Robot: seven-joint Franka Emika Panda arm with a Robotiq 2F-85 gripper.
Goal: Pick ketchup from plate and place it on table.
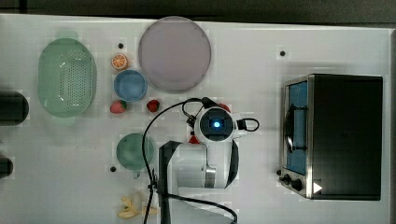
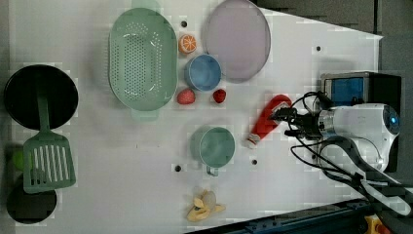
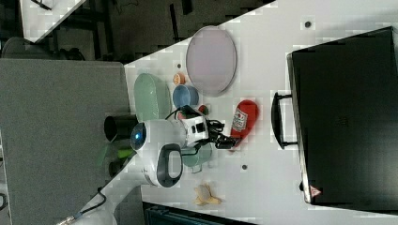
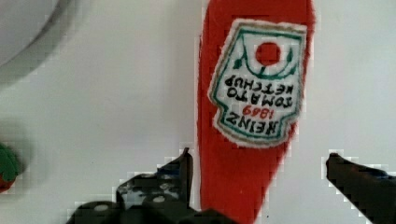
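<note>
The ketchup [image 2: 267,120] lies flat on the white table [image 2: 122,185], off the lilac-grey plate [image 2: 237,39], which sits bare and well apart from the fingers. In the wrist view the bottle [image 4: 247,116] stretches lengthways away from the gripper [image 4: 259,163], its label face up, and its narrower red part passes between the two fingers. One finger [image 4: 180,170] stands just beside the bottle's edge, perhaps touching it; the other [image 4: 357,175] is set well off to the far side with bare table showing between it and the red body. So the jaws stand spread wide, wider than the bottle, and they have no hold on it.

In the left view the gripper [image 2: 282,116] hangs over the upper part of the bottle, near its rounded red end, while the white cap end points away from the fingers toward the green cup [image 2: 214,145]. In the right view the gripper [image 3: 228,142] sits at the narrow end of the ketchup [image 3: 242,118], with the labelled wide body reaching beyond the fingertips toward the plate [image 3: 211,60].

A strawberry [image 2: 219,95] lies near the fingers on the side toward the blue dish [image 2: 202,72], not touching the bottle. The toaster oven [image 1: 336,135] stands on the other side, well apart
</note>
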